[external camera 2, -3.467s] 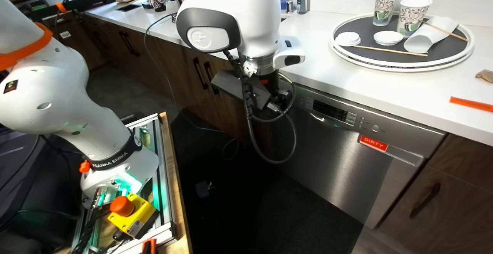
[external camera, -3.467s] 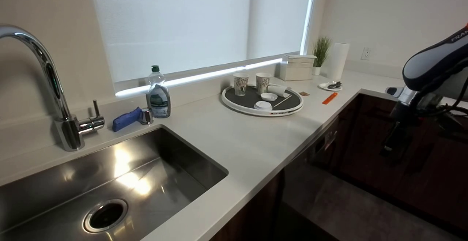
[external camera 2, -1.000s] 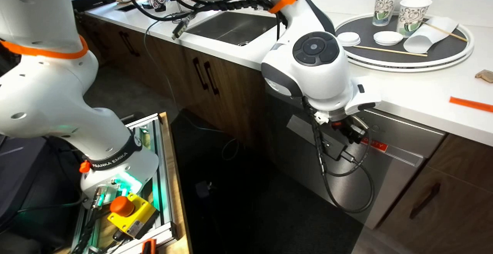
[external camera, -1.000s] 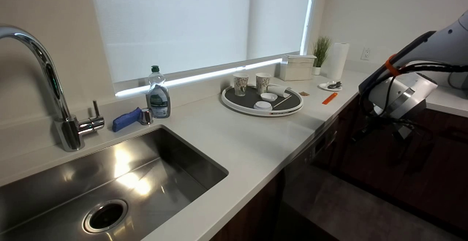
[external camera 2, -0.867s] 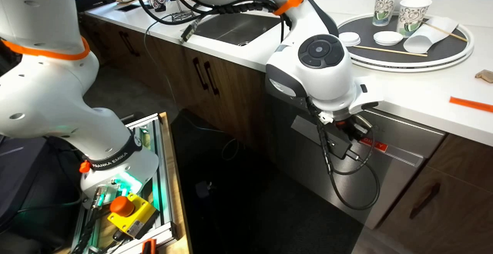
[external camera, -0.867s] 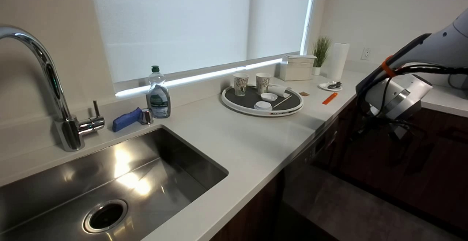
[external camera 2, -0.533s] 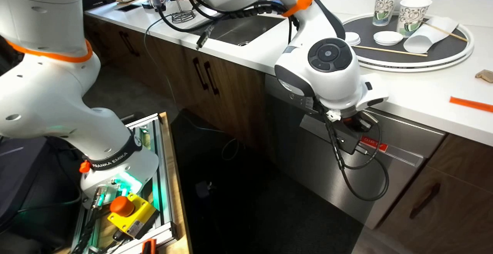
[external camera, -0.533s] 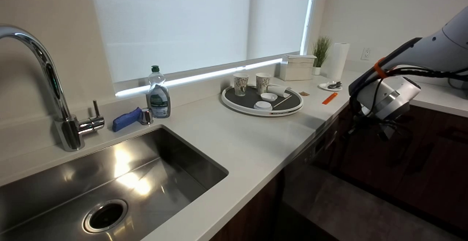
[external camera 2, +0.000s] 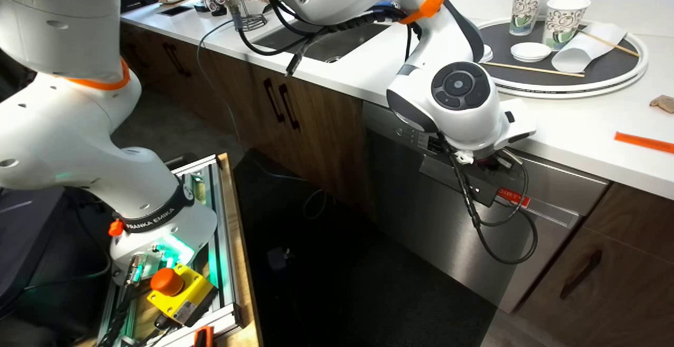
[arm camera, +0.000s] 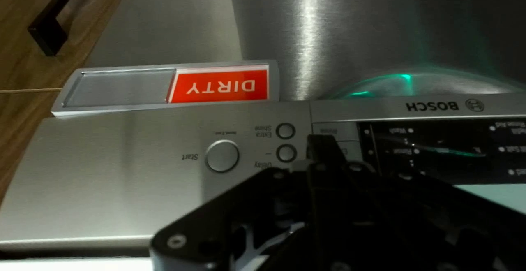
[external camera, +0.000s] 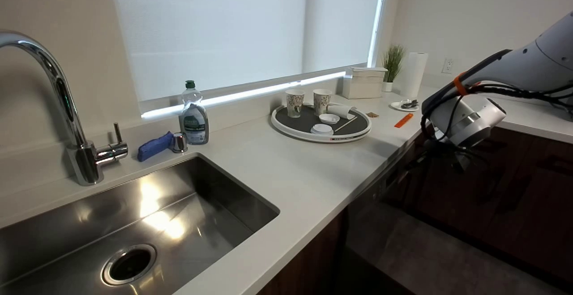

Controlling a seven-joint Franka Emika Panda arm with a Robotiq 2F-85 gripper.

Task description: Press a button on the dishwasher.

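The dishwasher [external camera 2: 447, 231] has a brushed-metal front below the counter. In the wrist view its control panel [arm camera: 123, 168] appears upside down, with a large round Start button [arm camera: 222, 156], a small Extra Shine button [arm camera: 285, 131] and a Delay button [arm camera: 286, 153]. My gripper [arm camera: 322, 141] is shut, its dark fingertips together and nothing between them. They lie just right of the small round buttons in that view, partly covering rectangular buttons [arm camera: 335, 130] beside the dark display [arm camera: 394, 139]. Whether they touch the panel I cannot tell. In an exterior view, the hand hides the fingertips.
A red DIRTY sign [arm camera: 222, 85] sits on the dishwasher's front beside the panel. The white counter [external camera 2: 574, 131] overhangs above, bearing a round tray [external camera 2: 558, 94] with cups and lids. A cable loop [external camera 2: 533, 236] hangs below my hand. A cabinet handle [arm camera: 49, 32] protrudes nearby.
My hand has swung from beside the dishwasher to in front of its panel. Over the last second it has shifted a little further along the panel. The counter items stay put.
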